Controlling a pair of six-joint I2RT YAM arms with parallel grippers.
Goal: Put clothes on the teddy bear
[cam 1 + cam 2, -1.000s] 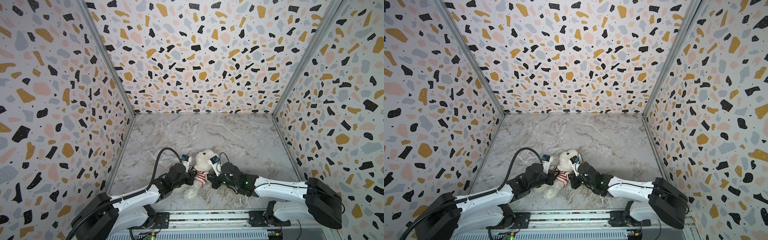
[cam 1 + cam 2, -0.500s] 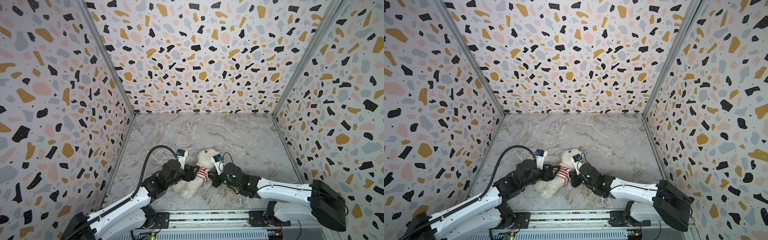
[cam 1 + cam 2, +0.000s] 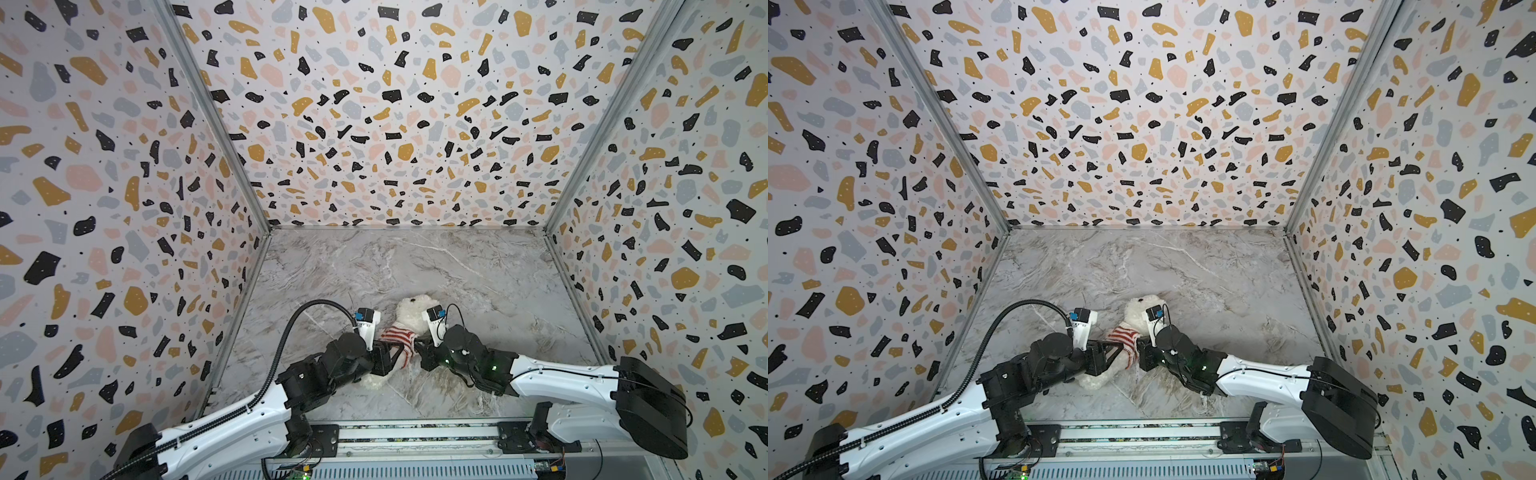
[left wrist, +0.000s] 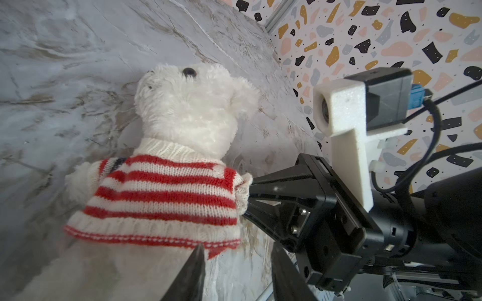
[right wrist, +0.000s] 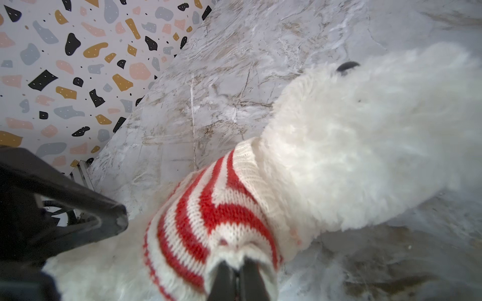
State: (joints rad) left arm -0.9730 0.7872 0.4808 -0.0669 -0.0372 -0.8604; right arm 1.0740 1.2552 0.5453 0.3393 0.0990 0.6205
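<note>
Right gripper jaws are pinching the striped sweater cuff — likely steadying the teddy bear; left gripper jaws are hovering spread at the hem.

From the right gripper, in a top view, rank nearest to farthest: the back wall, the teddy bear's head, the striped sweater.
1. striped sweater: an edge of it is pinched in the fingers of the right gripper, on the bear's body.
2. teddy bear's head: just past the sweater, toward the back.
3. back wall: far behind, beyond the marble floor.
</note>
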